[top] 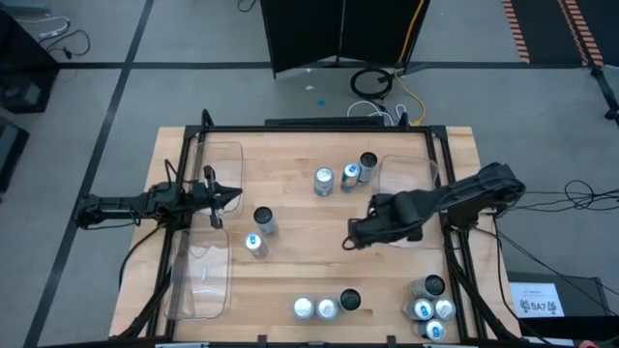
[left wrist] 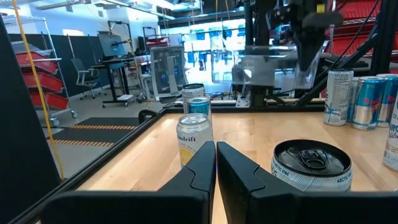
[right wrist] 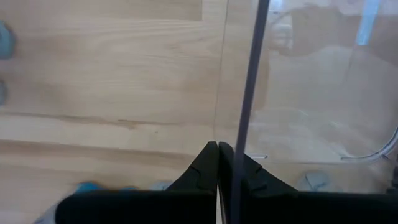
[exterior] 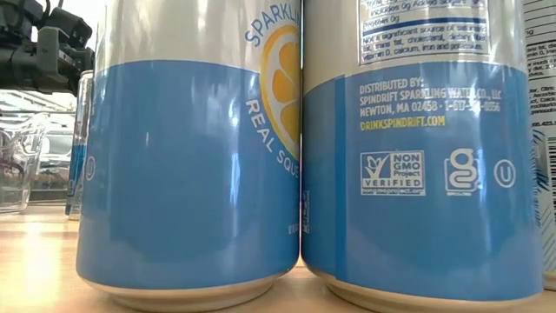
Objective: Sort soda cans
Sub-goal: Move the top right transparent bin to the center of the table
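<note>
Left gripper (top: 235,196), shut and empty at the bench's left edge, is nearest the upright can (top: 263,221); right gripper (top: 350,242) also shut

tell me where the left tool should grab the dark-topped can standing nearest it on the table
Grip the dark-topped can around its round side wall, about mid-height, coming in level from the left tool. It stands upright with open table on that side. The blue-marked can stands close on its near side, so the fingers should straddle it without sweeping that way.
</note>
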